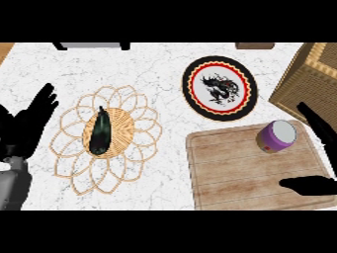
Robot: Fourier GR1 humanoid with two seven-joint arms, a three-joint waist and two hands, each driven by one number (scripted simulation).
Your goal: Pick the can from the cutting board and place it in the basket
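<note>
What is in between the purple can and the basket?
In the head view, nothing blocks the way from the can to the basket: only bare cutting board wood, then a strip of white counter.

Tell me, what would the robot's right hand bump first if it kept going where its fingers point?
Most likely the brown woven box, just beyond its fingertips. The right hand points away and slightly left, so the can sits left of that line. Height is hard to judge.
</note>
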